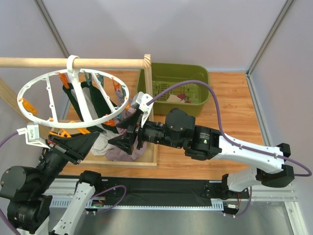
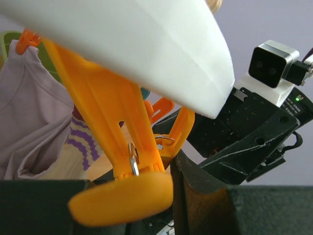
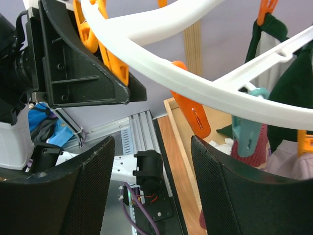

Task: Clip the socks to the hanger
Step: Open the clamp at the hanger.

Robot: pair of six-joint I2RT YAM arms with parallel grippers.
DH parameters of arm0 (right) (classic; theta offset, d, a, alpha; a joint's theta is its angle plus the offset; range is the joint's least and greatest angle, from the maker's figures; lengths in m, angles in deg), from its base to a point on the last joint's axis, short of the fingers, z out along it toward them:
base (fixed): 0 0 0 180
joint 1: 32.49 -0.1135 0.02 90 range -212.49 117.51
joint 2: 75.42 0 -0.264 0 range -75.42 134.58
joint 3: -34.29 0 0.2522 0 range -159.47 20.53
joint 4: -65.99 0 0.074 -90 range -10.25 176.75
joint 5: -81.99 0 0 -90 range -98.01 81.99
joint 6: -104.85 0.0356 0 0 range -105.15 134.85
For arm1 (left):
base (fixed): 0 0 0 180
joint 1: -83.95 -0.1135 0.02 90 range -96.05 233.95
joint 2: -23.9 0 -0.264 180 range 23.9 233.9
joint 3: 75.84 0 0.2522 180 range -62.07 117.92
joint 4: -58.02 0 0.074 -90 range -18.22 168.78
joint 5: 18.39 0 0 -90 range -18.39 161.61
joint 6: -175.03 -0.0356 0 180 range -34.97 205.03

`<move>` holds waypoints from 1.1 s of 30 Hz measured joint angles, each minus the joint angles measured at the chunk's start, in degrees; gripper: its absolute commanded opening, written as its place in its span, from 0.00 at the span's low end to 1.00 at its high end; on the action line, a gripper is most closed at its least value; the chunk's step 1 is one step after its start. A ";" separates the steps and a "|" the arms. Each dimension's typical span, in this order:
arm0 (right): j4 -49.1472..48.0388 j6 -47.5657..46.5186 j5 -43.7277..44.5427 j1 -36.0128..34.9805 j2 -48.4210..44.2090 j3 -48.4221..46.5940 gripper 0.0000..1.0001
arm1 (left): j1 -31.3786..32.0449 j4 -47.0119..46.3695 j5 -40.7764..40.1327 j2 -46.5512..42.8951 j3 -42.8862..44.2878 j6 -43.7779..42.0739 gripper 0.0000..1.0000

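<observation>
Left gripper (image 1: 92, 140), at the rim's near-left, has its jaws pinching the handles of an orange plastic clip (image 2: 117, 142) under the white wheel-shaped plastic hanger (image 2: 146, 44); a cream, purple-striped fabric sock (image 2: 78, 142) sits just behind it; right gripper (image 3: 149, 152) jaws are spread, empty; the clip-opening step seems in hand; next, the sock's edge must reach the clip's mouth

Lg white plastic wheel-shaped ring hanger (image 1: 36, 80): white throughout.
Orange plastic clip (image 2: 115, 142): plain orange, silver metal spring.
Teal plastic clip (image 3: 249, 134): plain teal.
Sm fabric sock (image 2: 78, 142): cream w/ purple wavy stripes.
Lg plain fabric garment (image 2: 29, 107): mauve, no pattern.
Hung fabric garment (image 3: 288, 83): dk green, white trim.
Rect. plastic bin (image 1: 178, 66): olive green.
Round wooden rod (image 1: 112, 62): pale wood.
Thin round cable (image 1: 195, 82): purple.
</observation>
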 measured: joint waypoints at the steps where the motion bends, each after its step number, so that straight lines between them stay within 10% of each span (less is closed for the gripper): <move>1: -0.55 -0.02 0.31 0.17 -0.39 0.48 0.65 | 0.00 0.31 -0.11 0.00 0.24 0.04 0.00; 20: -3.21 -1.64 0.98 2.47 1.38 0.37 0.62 | 0.00 1.03 -0.17 -0.13 0.61 0.92 0.00; 33: -5.95 -1.73 -0.13 3.04 3.21 0.52 0.24 | 0.00 0.98 -0.15 -0.13 0.61 1.42 0.00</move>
